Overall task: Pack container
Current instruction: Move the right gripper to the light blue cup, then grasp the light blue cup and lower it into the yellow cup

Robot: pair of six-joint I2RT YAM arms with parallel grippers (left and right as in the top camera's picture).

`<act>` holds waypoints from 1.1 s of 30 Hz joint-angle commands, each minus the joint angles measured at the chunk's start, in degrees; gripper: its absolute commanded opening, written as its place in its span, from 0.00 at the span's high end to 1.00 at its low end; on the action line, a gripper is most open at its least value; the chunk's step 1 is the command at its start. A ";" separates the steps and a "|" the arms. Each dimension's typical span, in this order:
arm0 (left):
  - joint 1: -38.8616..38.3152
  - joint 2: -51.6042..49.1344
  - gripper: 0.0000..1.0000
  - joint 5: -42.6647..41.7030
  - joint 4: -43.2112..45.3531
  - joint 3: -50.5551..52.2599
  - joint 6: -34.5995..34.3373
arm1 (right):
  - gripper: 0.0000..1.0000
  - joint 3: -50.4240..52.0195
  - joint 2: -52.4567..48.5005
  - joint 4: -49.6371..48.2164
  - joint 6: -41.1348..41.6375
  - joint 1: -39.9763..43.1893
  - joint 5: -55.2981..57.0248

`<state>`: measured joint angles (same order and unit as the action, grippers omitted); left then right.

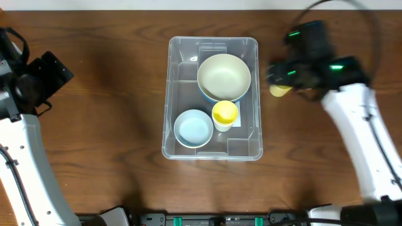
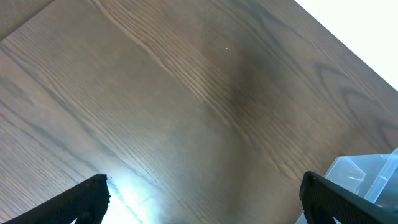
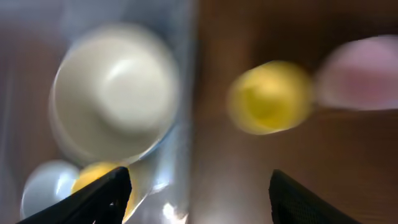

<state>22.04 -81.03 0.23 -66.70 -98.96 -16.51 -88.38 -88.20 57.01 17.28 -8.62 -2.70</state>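
Container (image 1: 182, 88) holds cream bowl (image 1: 223, 76), blue bowl (image 1: 193, 128), yellow cup (image 1: 225, 113) — all upright.

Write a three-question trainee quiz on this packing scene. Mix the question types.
1. Multiple choice: inside the container, the yellow cup sits
A) beside the light blue bowl
B) under it
C) stacked inside it
2. True or false: the container is empty.
3. Short answer: which gripper is nearest the yellow object lying outside the container?

Key: 1 A; 2 false; 3 the right gripper.
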 commanded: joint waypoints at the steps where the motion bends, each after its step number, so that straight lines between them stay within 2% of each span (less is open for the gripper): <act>1: 0.28 -0.31 0.02 0.48 -0.15 0.44 -0.11 | 0.27 -0.85 0.90 -0.94 1.18 10.45 1.18; 6: 0.28 -0.31 0.02 0.48 -0.15 0.44 -0.11 | 0.30 -0.85 -2.05 -2.82 2.67 24.48 1.16; 9: 0.28 -0.31 0.02 0.48 -0.15 0.44 -0.11 | 0.31 -0.85 -5.60 -4.96 3.72 29.77 0.63; 17: 0.28 -0.31 0.02 0.48 -0.15 0.44 -0.11 | 0.33 -0.85 -18.82 -10.75 3.65 33.31 -3.56; 20: 0.28 -0.31 0.02 0.48 -0.15 0.44 -0.11 | 0.39 -0.85 -23.32 -13.62 1.95 33.29 -9.35; 24: 0.28 -0.31 0.02 0.48 -0.15 0.44 -0.11 | 0.48 -0.85 -27.36 -14.23 3.17 33.27 -10.19; 28: 0.28 -0.31 0.02 0.48 -0.15 0.44 -0.11 | 0.62 -0.85 -29.11 -13.86 4.13 33.48 -6.43; 33: 0.28 -0.31 0.02 0.48 -0.15 0.44 -0.11 | 0.73 -0.85 -27.87 -12.09 3.93 33.51 4.81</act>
<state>22.04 -81.03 0.23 -66.70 -98.96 -16.51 -88.86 -117.08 44.27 20.97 24.58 -5.76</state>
